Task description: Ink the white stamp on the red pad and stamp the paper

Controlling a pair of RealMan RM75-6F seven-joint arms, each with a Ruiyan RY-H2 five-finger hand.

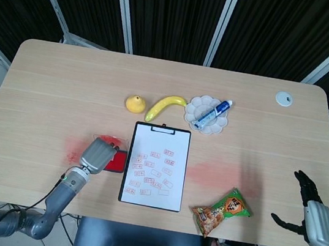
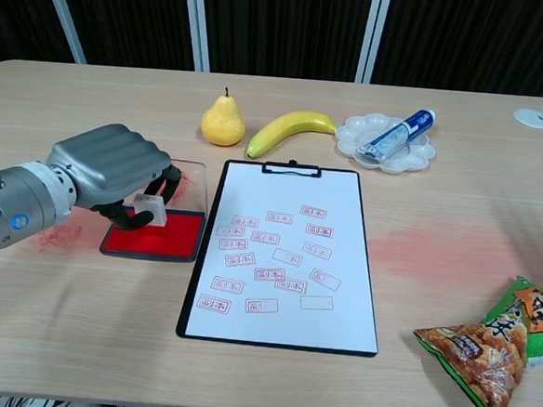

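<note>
Near the surface's front left edge, the left hand [image 2: 106, 167] holds the white stamp [image 2: 150, 205] in its fingers [image 2: 133, 216], just above the red pad [image 2: 157, 235]. The paper [image 2: 287, 251] on the clipboard lies immediately to the pad's right, long axis front to back, already bearing many red imprints; their characters read 副本. At the front right corner, the right hand [image 1: 311, 210] hovers over the table, fingers apart, holding nothing. The left hand is far nearer the paper.

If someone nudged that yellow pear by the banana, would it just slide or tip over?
The pear stands upright on a rounded base with a narrow top, so a push high up would probably tip it. Once down, its curved body would likely roll in an arc, perhaps into the banana close beside it. Its smooth skin looks somewhat slippery.
</note>
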